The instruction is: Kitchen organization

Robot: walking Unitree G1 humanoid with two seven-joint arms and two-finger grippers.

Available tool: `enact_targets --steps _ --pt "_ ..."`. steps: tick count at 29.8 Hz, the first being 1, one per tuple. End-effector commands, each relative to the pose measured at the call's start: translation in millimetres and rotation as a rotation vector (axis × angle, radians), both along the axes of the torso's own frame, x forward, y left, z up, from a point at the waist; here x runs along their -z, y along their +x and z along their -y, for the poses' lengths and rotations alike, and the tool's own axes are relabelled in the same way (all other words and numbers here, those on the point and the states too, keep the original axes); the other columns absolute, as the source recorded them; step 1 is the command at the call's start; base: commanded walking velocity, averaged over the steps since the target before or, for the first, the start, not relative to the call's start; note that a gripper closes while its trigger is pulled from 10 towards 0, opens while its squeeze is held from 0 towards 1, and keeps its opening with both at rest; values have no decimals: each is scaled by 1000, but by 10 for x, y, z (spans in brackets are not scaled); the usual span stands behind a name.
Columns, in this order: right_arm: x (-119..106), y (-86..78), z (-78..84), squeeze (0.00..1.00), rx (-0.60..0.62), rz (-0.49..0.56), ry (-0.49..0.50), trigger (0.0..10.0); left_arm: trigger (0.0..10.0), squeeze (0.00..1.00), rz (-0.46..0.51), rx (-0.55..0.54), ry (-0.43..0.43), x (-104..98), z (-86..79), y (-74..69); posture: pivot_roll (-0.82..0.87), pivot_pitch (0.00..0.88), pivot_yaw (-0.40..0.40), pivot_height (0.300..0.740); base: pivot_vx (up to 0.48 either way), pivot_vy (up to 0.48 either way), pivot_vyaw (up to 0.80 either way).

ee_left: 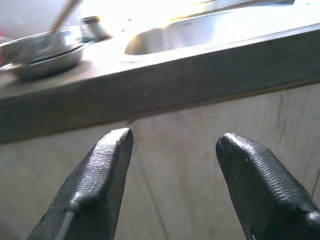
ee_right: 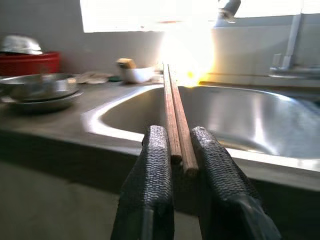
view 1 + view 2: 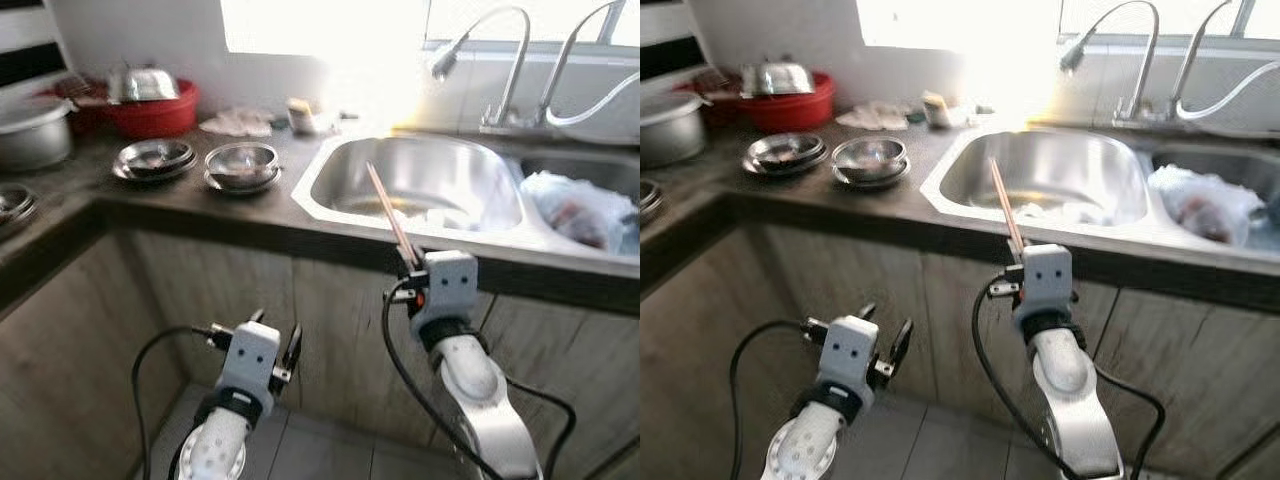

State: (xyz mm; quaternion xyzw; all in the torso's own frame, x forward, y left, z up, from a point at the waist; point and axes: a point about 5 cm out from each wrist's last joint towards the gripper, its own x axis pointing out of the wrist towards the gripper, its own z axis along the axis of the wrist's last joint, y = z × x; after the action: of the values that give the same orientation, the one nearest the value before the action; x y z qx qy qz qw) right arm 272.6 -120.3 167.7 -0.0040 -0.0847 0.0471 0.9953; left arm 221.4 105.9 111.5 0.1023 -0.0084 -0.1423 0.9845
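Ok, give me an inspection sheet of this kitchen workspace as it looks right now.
Surface: dark countertop with a steel sink.
Job's things: chopsticks, pointing over the sink.
Clutter: stacked steel bowls and, red basin, pot, plastic bag in the second basin.
Grippers: right gripper shut on chopsticks; left gripper open, low before the cabinet.
Cables: black cable looping off the right arm.
Surroundings: two taps, glaring window.
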Motion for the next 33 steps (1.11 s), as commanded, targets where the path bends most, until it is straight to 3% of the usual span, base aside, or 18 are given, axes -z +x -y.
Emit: enact_targets --steps 1,16,28,33 --pt "-28 -2 38 0 10 15 0 10000 10000 0 11 16 0 -29 42 -2 30 24 1 740 454 0 0" --pt "-19 31 6 0 -36 0 -11 10000 10000 0 8 7 1 -25 38 12 31 30 -4 740 432 0 0" --pt "-171 369 235 0 -40 -76 -167 10000 10000 0 -2 -14 -11 -21 30 31 24 35 -14 740 115 0 0" --pt "-163 596 379 0 -26 -179 -238 10000 10000 0 2 -10 -11 -28 50 28 32 40 -22 740 0 0 0"
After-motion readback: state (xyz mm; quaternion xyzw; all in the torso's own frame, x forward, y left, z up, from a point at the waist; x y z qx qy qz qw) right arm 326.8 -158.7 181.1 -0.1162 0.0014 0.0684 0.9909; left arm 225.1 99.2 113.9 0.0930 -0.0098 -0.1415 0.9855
